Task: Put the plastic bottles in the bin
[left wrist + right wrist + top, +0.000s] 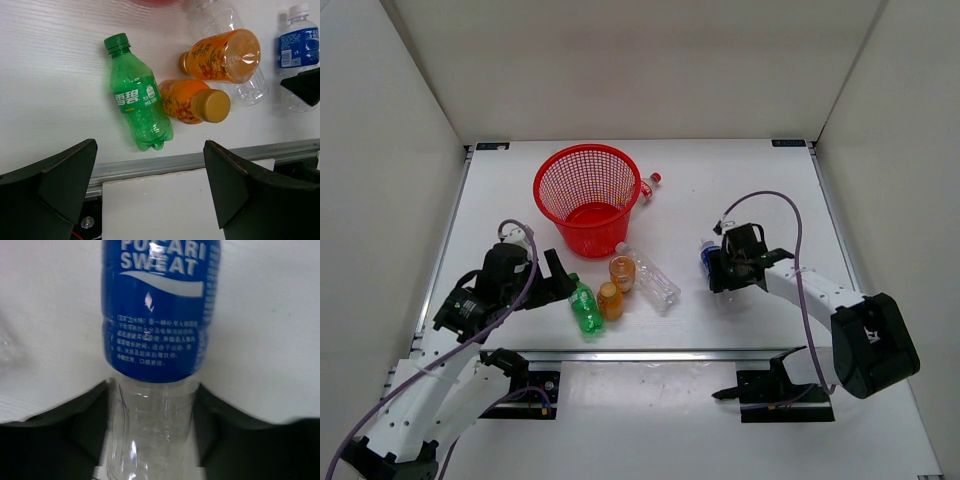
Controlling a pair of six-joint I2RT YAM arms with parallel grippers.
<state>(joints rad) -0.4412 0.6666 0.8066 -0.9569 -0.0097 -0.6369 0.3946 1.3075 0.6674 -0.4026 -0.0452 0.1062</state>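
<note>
Just ahead of the left hand lies the green bottle. It rests on its side on the table, cap pointing away from the hand and base close to the gap between the fingers. That hand is spread wide and grips nothing; both fingers are apart from every bottle.

Right of the green bottle sit the two orange bottles. The nearer one touches the green bottle and shows its gold cap. The farther one stands on its cap with its dimpled base turned up. Just beyond them on the right lies the clear bottle, partly hidden behind the farther orange one.

Farther ahead of the left hand, past this cluster, the bin stands upright on the table. The red-cap bottle lies against the bin's far right side, mostly hidden by the wall.

Off to the right of the cluster, the right hand has closed on the blue-label bottle. Its dark fingers press both sides of the clear part, and the blue label extends beyond the fingertips. This bottle is still resting on the table. From this hand the bin is ahead and to the left, well apart.
</note>
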